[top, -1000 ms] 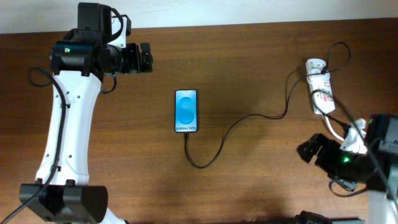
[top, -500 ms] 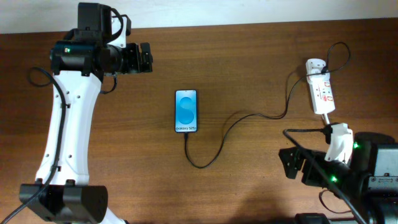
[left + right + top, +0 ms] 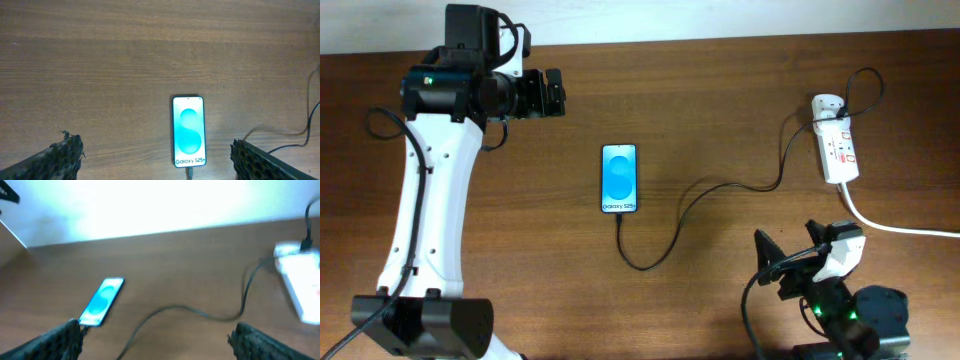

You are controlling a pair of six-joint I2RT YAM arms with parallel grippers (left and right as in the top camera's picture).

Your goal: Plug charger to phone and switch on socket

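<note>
Phone (image 3: 620, 178) is lying screen-up mid-tabletop (image 3: 720, 80), lit. Charger (image 3: 740, 186) is appearing seated at its lower edge and trailing right to socket (image 3: 835, 168). Plugging is looking done, and drawing the right arm back is the step in hand; red switches (image 3: 843, 148) are too small to read. Left pincer (image 3: 563, 95) is hanging fingers apart, well away up-left. Right pincer (image 3: 155, 332) is gaping too, empty, well short of socket. Next move is likely calling for right arm settling back at rest, away from the strip.
</note>
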